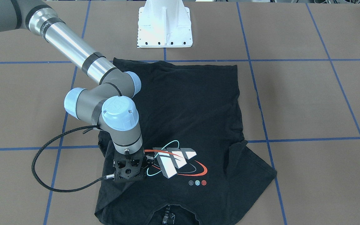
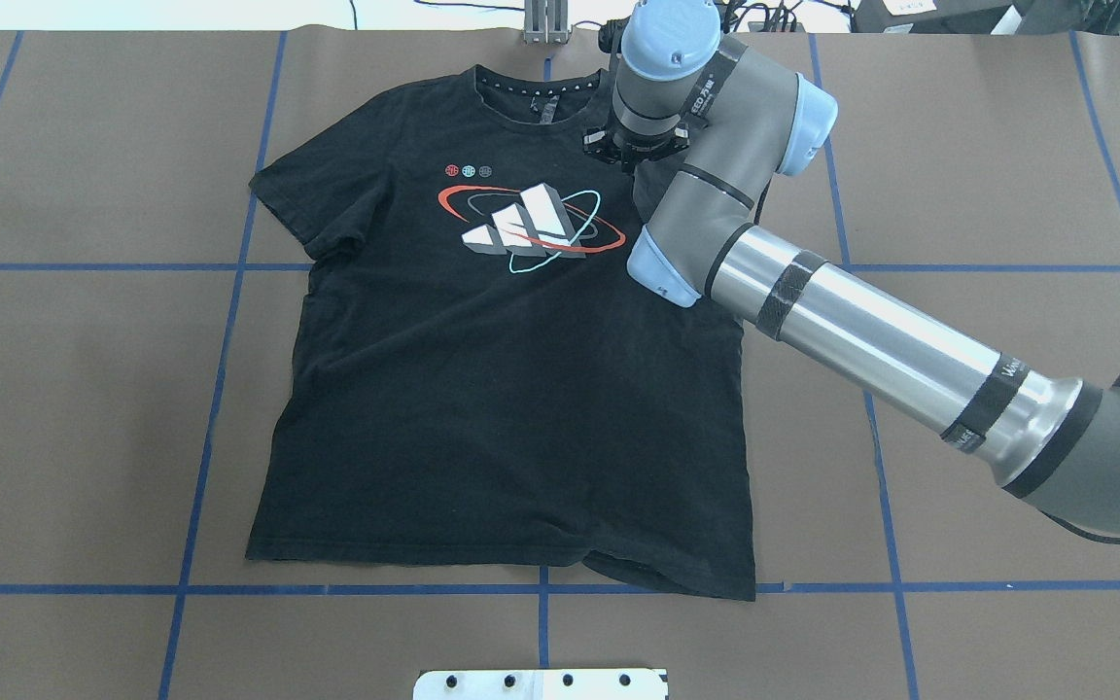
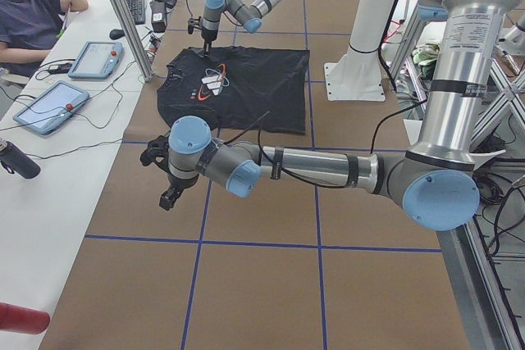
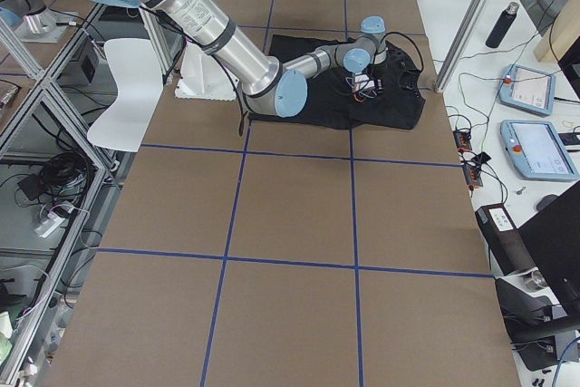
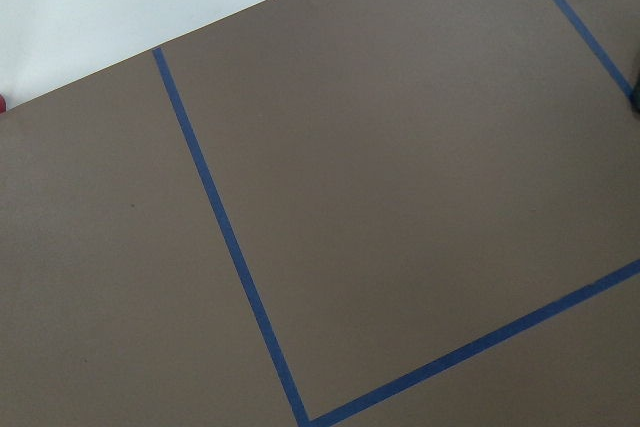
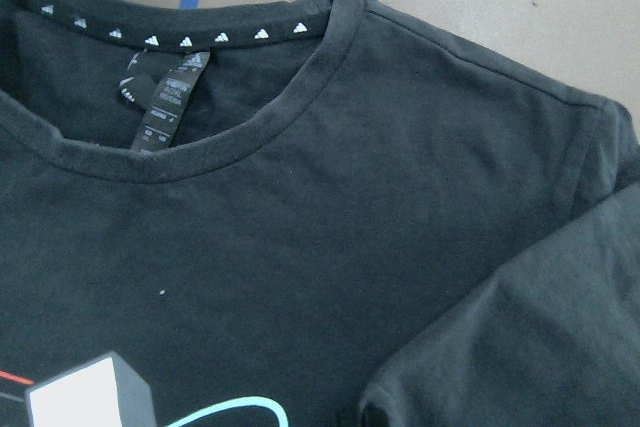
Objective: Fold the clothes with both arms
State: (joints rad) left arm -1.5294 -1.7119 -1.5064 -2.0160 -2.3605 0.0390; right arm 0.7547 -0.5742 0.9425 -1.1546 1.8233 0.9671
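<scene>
No wording reads clearly: the shirt [image 2: 502,408] bears a letterless white three-bar graphic [image 2: 521,226], the neck label [image 6: 165,102] inside its collar has print too small to read, and a black band [image 2: 976,413] on the right arm [image 2: 871,335] shows only broken white lettering.

The black T-shirt [image 2: 502,408] lies flat, print up, collar away from the robot, with the sleeve on the robot's right folded inward. The right arm [image 2: 861,331] reaches over that shoulder, wrist pointing down. The left arm [image 3: 312,165] stretches out well apart from the shirt.
</scene>
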